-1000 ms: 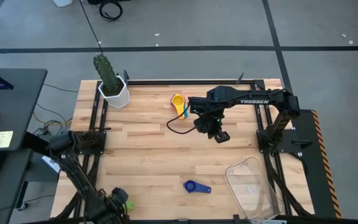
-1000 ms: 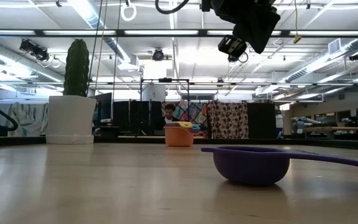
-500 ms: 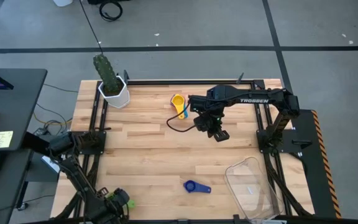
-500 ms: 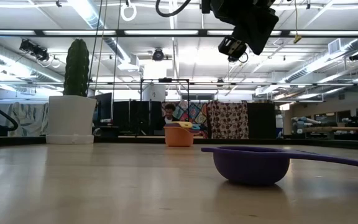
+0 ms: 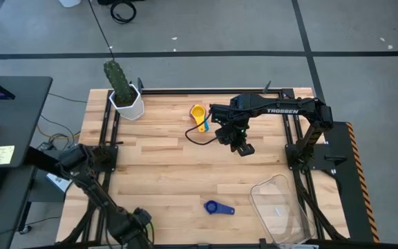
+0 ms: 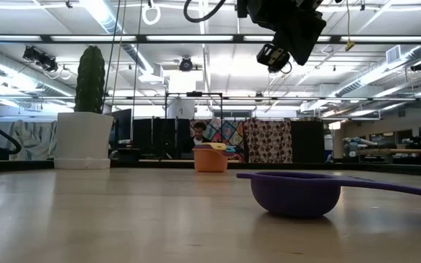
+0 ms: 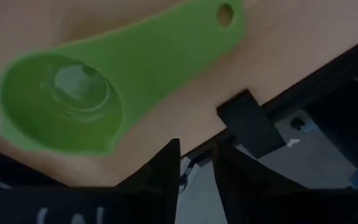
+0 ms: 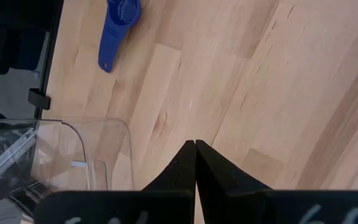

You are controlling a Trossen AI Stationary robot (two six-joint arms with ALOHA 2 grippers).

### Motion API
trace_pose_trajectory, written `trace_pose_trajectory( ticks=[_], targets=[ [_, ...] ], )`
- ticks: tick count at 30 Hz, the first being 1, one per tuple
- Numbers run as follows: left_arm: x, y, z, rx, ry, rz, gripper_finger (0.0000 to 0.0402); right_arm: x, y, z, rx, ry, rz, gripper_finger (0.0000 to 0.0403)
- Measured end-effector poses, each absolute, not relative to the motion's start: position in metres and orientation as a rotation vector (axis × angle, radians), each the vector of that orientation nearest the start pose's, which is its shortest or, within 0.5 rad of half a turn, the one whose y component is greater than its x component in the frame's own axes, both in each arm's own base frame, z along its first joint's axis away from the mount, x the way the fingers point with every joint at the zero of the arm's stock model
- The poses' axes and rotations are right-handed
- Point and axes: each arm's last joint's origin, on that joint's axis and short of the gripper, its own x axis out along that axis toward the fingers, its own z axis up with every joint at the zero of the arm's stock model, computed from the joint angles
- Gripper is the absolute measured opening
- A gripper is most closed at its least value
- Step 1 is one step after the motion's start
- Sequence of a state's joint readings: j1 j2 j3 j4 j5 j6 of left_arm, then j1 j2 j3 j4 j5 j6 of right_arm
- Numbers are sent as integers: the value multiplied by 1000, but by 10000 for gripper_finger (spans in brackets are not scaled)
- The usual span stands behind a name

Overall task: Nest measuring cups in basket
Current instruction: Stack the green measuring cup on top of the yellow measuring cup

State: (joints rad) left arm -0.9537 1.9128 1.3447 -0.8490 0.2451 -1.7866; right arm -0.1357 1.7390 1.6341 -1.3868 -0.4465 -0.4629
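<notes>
At the near left corner of the bench [image 5: 171, 173], the left gripper [image 7: 196, 165] has swung inward along the front edge over the past second, carrying its wrist camera to just above the green measuring cup [image 7: 92, 93]. Its fingers stand slightly apart with nothing between them, so the cup is not yet grasped; the shift looks like lining up for a pick. The right gripper [image 5: 244, 147] has barely drifted, hanging high over the bench's middle with its fingers pressed together and empty.

None of the cups sits in the basket [image 5: 282, 207], a clear rectangular bin with rounded corners resting at the near right corner, so the nesting seems hardly begun there. The blue measuring cup [image 5: 218, 207] lies alone on the bench just left of the basket, open side up in the low view, handle out at rim height. A small stack near the far edge shows a yellow measuring cup [image 5: 198, 113] on top, with an orange measuring cup [image 6: 210, 159] under it. The green cup is a shallow, glossy scoop with a hole in its flat handle.
</notes>
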Motion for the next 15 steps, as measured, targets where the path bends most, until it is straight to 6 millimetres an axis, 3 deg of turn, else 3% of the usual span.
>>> trace_pose_trajectory(
  ticks=[9,15],
  targets=[
    [195,-290,176,-720,1716,607,98,319,-40,304,80,1328,530,9],
    [196,-289,175,-647,1662,548,98,319,-46,304,117,1333,499,9]
  ],
)
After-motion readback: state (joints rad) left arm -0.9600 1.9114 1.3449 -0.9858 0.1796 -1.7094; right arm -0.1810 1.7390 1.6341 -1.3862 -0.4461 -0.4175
